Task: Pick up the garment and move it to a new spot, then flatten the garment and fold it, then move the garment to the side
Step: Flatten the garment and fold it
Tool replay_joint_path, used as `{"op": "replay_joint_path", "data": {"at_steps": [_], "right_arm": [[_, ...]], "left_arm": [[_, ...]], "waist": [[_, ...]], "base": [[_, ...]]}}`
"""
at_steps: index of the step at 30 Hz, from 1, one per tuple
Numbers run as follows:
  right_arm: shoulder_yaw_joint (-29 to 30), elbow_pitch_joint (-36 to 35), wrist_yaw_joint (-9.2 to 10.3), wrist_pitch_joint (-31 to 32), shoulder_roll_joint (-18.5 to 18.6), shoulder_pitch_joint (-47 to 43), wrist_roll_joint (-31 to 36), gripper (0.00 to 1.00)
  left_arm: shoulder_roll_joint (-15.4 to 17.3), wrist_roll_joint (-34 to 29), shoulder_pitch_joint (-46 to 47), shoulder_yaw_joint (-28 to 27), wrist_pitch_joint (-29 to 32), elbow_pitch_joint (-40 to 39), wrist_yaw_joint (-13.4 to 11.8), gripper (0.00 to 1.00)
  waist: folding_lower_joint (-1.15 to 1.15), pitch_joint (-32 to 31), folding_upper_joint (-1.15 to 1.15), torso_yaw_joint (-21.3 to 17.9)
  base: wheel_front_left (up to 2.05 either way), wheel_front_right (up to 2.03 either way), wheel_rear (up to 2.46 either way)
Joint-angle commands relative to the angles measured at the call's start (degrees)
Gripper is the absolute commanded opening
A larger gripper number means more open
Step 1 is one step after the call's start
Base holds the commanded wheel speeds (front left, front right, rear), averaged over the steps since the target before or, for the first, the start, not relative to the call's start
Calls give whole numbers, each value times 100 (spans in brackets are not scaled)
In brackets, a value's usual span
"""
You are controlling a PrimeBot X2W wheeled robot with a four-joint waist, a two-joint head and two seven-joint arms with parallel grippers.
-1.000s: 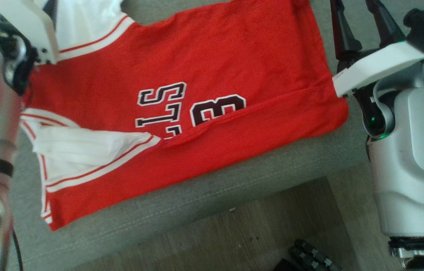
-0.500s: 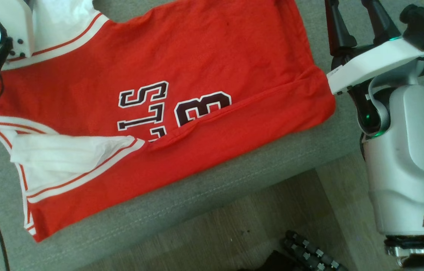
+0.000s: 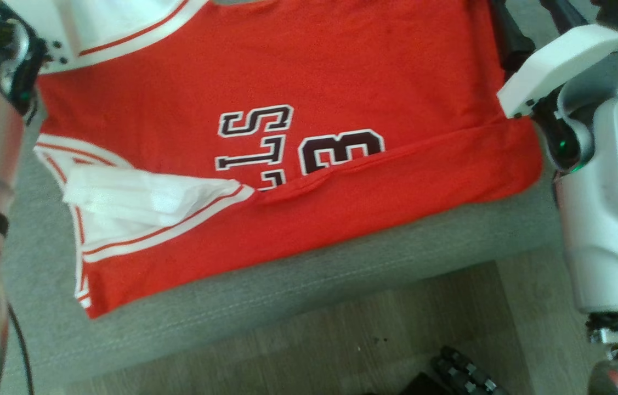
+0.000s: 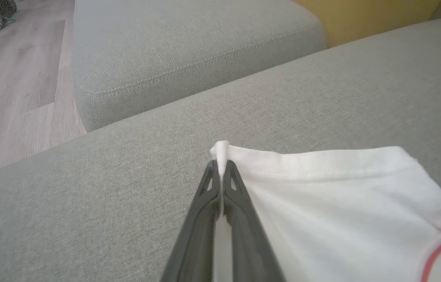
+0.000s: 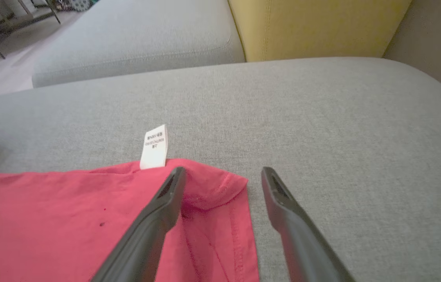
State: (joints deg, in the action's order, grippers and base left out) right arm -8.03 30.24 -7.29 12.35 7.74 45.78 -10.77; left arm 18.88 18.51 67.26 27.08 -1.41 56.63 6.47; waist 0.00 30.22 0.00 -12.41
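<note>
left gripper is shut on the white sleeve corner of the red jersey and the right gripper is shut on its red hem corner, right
Not quite: the right gripper is open, its dark fingers spread with the red hem corner lying between them, as the right wrist view shows. The left gripper is indeed shut on the white sleeve corner of the red jersey.

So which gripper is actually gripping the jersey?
The left gripper: it is shut on the white sleeve edge; the right gripper stands open at the red hem.
</note>
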Motion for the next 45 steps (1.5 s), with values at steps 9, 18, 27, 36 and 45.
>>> {"op": "replay_joint_path", "data": {"at_steps": [9, 18, 27, 36, 45], "right_arm": [[-239, 685, -20, 622, 402, 519, 380, 100], [-429, 1164, -20, 467, 534, 810, 476, 100], [-619, 1763, -20, 299, 628, 1137, 583, 16], [-642, 2200, -20, 69, 748, 1377, 489, 0], [-161, 2360, -20, -11, 709, 1630, -142, 0]], "left_arm": [[-170, 59, 293, -17, -588, -184, -43, 0], [-276, 114, 342, 83, -735, -15, -12, 0], [-395, 152, 438, 192, -821, 140, 9, 0], [-395, 215, 463, 261, -911, 360, 24, 0], [-389, 322, 492, 230, -1048, 535, -10, 0]], "waist": [[0, 32, 0, 487], [0, 51, 0, 531], [0, 86, 0, 595], [0, 58, 0, 602], [0, -38, 0, 573]], "base": [[0, 0, 0], [0, 0, 0], [0, 0, 0], [0, 0, 0], [0, 0, 0]]}}
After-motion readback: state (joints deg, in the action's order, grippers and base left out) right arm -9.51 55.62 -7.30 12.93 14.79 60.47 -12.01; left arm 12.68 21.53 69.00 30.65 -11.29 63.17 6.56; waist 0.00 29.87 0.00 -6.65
